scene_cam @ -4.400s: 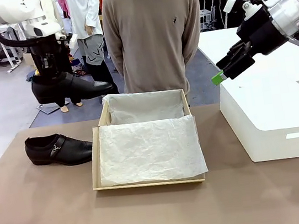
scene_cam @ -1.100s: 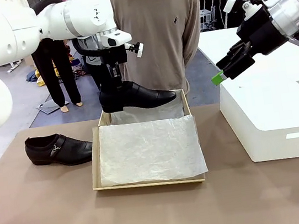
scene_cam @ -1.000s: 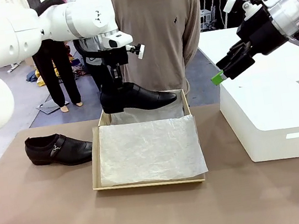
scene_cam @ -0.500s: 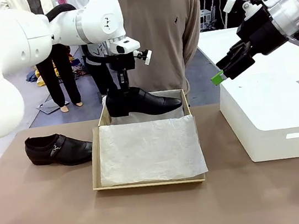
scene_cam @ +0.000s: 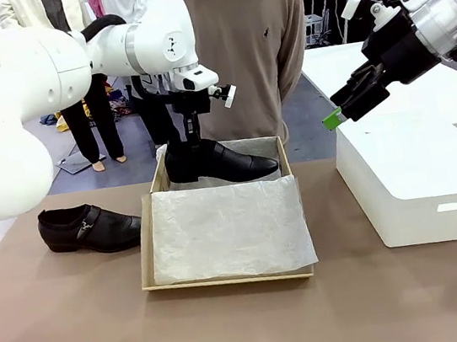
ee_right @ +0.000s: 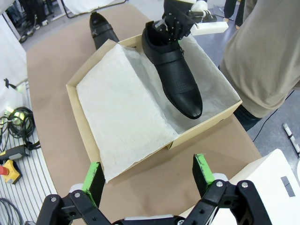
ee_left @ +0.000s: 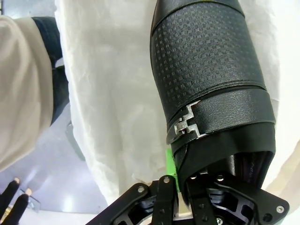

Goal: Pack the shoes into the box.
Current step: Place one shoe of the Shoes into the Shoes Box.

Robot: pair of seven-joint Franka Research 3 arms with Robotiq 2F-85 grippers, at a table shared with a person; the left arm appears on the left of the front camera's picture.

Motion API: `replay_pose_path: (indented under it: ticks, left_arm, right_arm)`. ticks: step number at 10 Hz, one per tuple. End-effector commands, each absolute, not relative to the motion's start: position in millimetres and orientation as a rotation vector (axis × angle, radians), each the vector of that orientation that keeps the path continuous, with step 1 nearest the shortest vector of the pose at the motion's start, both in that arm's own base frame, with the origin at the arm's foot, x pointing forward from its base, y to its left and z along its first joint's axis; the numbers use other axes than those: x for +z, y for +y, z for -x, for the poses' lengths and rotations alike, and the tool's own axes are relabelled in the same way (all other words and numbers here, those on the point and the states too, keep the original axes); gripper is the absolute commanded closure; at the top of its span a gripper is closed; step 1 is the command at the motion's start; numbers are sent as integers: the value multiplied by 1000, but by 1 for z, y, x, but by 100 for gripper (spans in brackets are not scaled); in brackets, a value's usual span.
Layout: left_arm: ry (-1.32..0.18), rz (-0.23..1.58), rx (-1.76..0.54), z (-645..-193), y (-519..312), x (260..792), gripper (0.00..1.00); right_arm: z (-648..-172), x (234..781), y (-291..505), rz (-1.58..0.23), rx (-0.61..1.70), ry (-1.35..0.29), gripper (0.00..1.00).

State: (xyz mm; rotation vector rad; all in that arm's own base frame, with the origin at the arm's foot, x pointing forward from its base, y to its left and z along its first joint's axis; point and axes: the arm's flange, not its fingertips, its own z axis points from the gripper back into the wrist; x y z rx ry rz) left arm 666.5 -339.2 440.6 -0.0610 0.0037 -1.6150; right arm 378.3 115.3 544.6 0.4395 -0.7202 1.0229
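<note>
The left tool [scene_cam: 193, 139] is clamped on the side rim of the held shoe [scene_cam: 223, 161], with one finger inside the heel opening and one outside. The held shoe hangs low in the far part of the box [scene_cam: 146, 259], toe pointing to the robot's right. It is hard to tell if its sole touches the white paper [scene_cam: 228, 230] yet. In the left wrist view, the silver buckle [ee_left: 185, 125] on the strap sits just above the left tool [ee_left: 180, 183].

The other shoe [scene_cam: 87, 227] lies on the desk [scene_cam: 234, 332], just beside the left wall of the box. A loose sheet of paper covers the near part of the box.

The right tool [scene_cam: 336, 118] hangs over the white box [scene_cam: 417, 178], well apart from the shoes. The right wrist view shows its green pads [ee_right: 202, 171] wide apart, with nothing between them. A person [scene_cam: 237, 51] stands behind the box.

The shoes look shiny and smooth, so they could slip if pinched on the toe or side. They look firm, not floppy, and likely a bit heavy at the heel. The opening's rim looks like the best place to hold, because the fingers can hook over it. The paper is thin and soft and could crumple or tear, so the shoe should go down gently.
</note>
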Motion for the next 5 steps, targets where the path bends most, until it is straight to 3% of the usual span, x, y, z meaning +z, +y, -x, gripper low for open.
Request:
replay_pose_path:
  ticks: [1,5]
  left_arm:
    - [-13,31,-1618,-678,-344,443,100]
    - [-32,-12,-1595,-679,-344,425,100]
  right_arm:
    - [-381,544,115,-459,1031,-739,0]
    - [-381,544,115,-459,1031,-739,0]
